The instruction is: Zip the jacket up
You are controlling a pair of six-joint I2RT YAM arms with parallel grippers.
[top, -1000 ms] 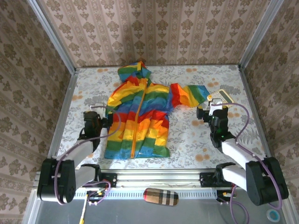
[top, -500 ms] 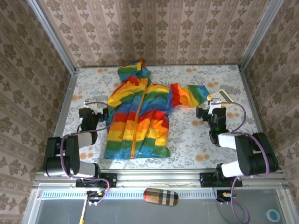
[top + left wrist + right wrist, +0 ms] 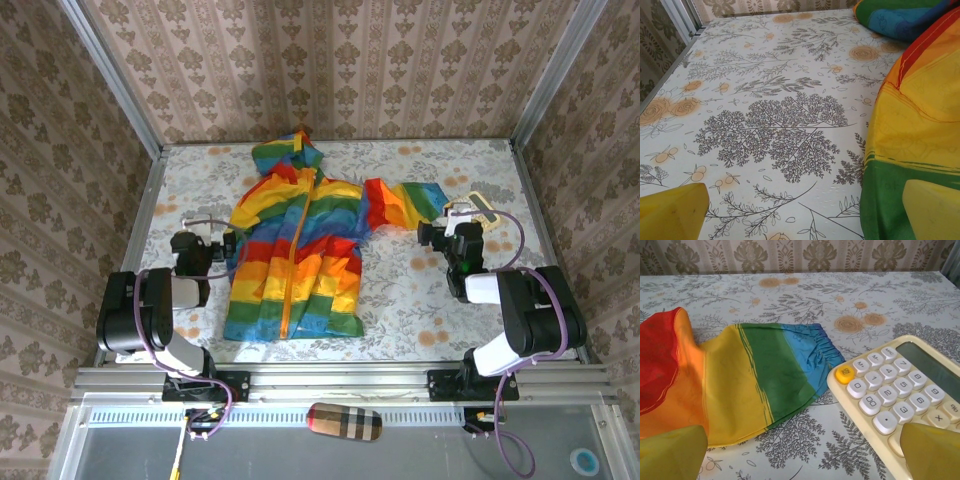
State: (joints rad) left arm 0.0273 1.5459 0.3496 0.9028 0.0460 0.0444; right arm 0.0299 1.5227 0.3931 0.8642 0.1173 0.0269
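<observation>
Lying flat on the floral-printed table (image 3: 420,290), slightly left of centre: the jacket (image 3: 295,255), rainbow-striped, hood pointed toward the far wall, hem toward the arm bases. An orange zipper (image 3: 292,275) is seen as a line down the front from collar to hem (whether it is fully closed cannot be told from above). One sleeve (image 3: 765,370) is stretched out to the right, its blue cuff just beside a cream calculator (image 3: 900,390).

Left gripper (image 3: 800,215): released, yellow fingers (image 3: 670,212) spread wide with nothing between them. It is held low at the jacket's left edge; one finger is seen against the green stripe, and contact cannot be judged.

Right gripper (image 3: 800,455): released likewise, fingers apart and empty. It is placed low over the table, facing the gap between cuff and calculator; one finger is seen in front of the sleeve, the other in front of the calculator's near corner.

A plaid-patterned case (image 3: 343,421) is laid on the rail in front of the arm bases, well apart from the jacket.
</observation>
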